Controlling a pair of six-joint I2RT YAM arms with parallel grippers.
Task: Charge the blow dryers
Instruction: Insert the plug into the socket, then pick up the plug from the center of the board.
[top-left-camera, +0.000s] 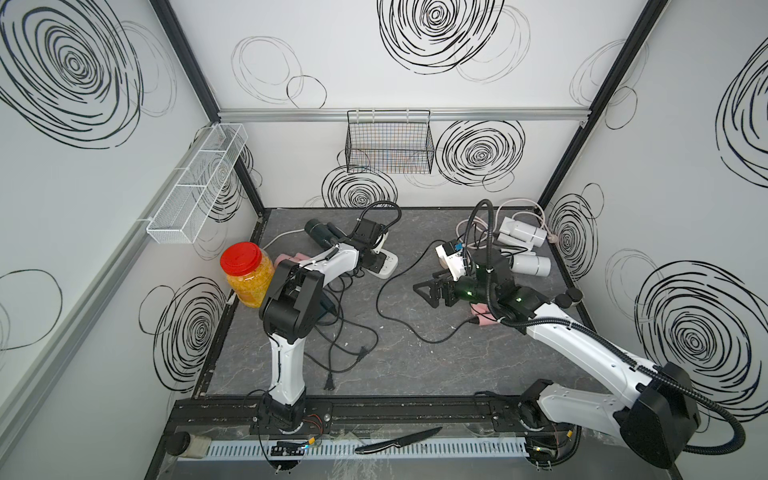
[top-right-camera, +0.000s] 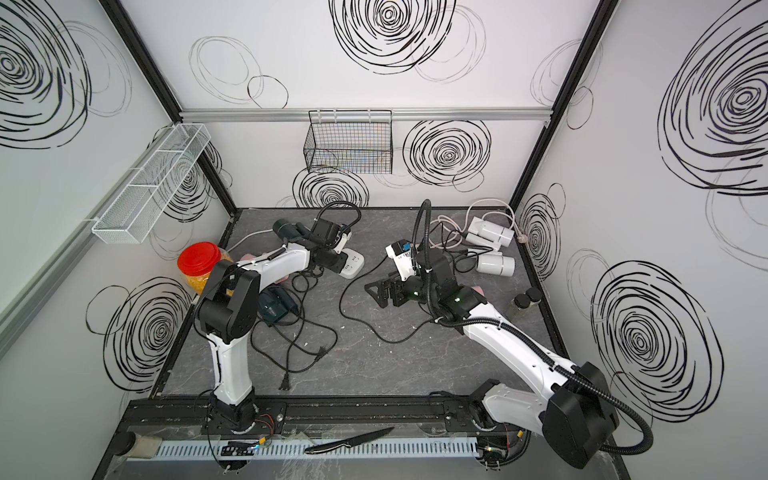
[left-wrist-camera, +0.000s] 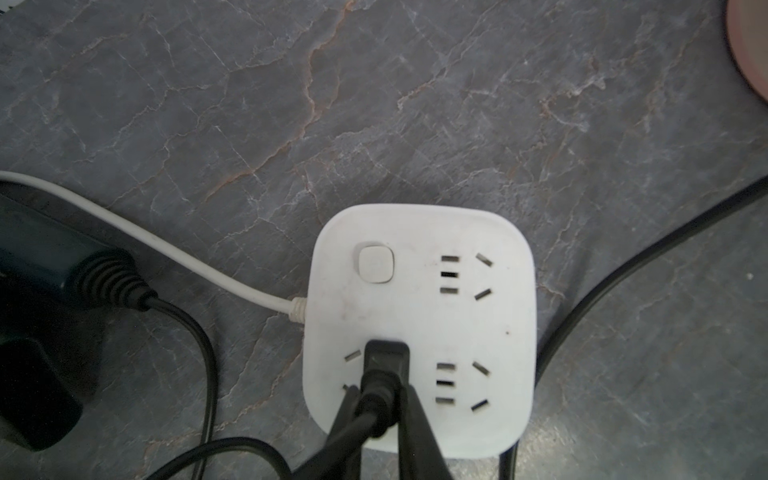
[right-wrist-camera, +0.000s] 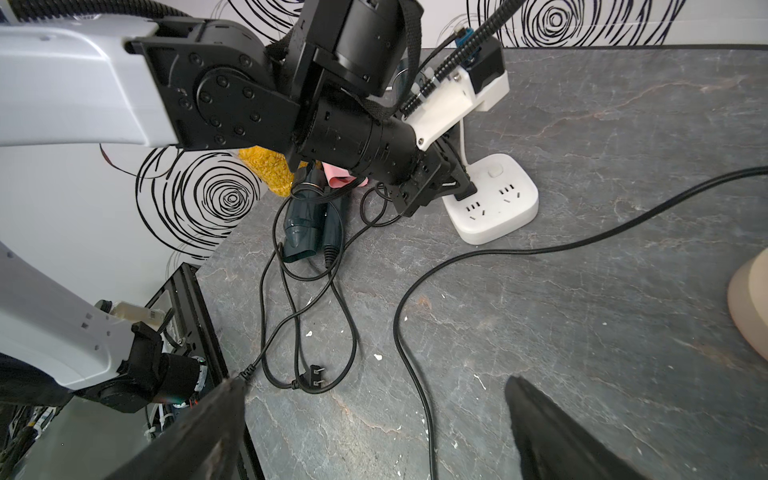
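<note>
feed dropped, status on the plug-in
Left gripper shut on plug, at strip socket. Right gripper open, empty. Loose cords tangled beside teal dryer.

In the left wrist view, the pins of the black plug (left-wrist-camera: 386, 359) are sunk out of sight in the white square plastic power strip (left-wrist-camera: 478, 324). The left gripper (left-wrist-camera: 380, 389), clamped on the plug's neck, runs off the frame edge. A dark teal plastic blow dryer (left-wrist-camera: 37, 249) is cut by the edge there. So is a pink rounded shape (left-wrist-camera: 754, 45), too little shown to identify.

In a top view, a pink plastic blow dryer (top-left-camera: 485, 319) lies mostly hidden under the right arm. A second pink blow dryer (top-left-camera: 289, 259) peeks from beneath the left arm.

In the right wrist view, the right gripper (right-wrist-camera: 376, 379) shows only blurred black fingers (right-wrist-camera: 561, 436), spread wide and cropped. A beige round object (right-wrist-camera: 750, 307) is cropped too.
</note>
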